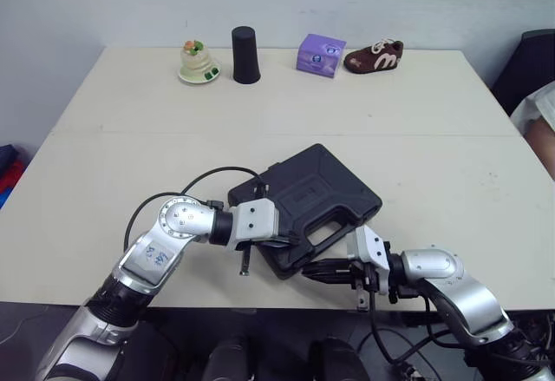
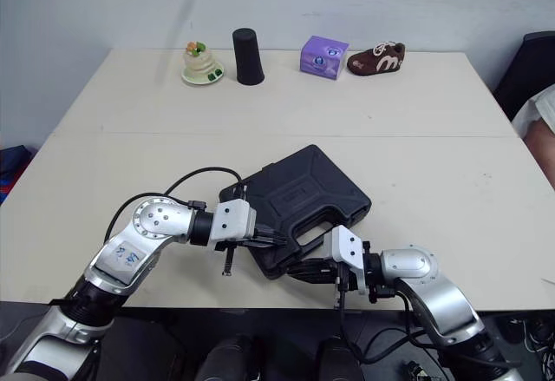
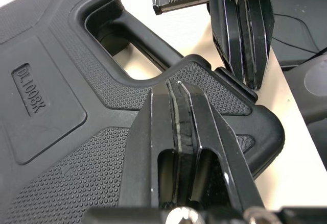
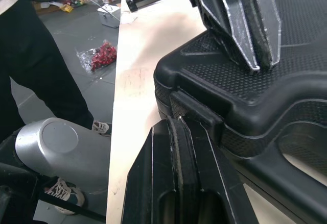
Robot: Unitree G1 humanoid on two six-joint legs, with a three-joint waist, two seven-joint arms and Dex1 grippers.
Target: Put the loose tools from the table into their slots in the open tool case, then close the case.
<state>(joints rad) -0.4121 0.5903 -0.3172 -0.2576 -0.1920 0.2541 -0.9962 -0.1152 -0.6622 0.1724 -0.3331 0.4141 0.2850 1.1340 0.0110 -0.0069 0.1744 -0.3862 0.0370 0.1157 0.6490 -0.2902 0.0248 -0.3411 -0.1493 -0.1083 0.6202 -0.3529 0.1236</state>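
Left gripper (image 1: 290, 240), jaws clenched empty, is pressing on the closed tool case (image 1: 316, 192) right under its tips, while right gripper (image 1: 319, 269), jaws also clenched empty, is touching the latch (image 4: 196, 113) just ahead (risk: tips slipping off, latch not catching).

The shut case (image 1: 308, 199) lies near the front edge of the counter (image 1: 416, 138). The left tool (image 1: 290, 240) on its lid and the right tool (image 1: 310, 271) at its front rim crowd one near corner, with little room between their tips. Bare counter lies open on both sides and behind, up to a dish (image 1: 199, 62), cup (image 1: 245, 55), box (image 1: 321, 55) and shoe (image 1: 374, 55) along the far edge.
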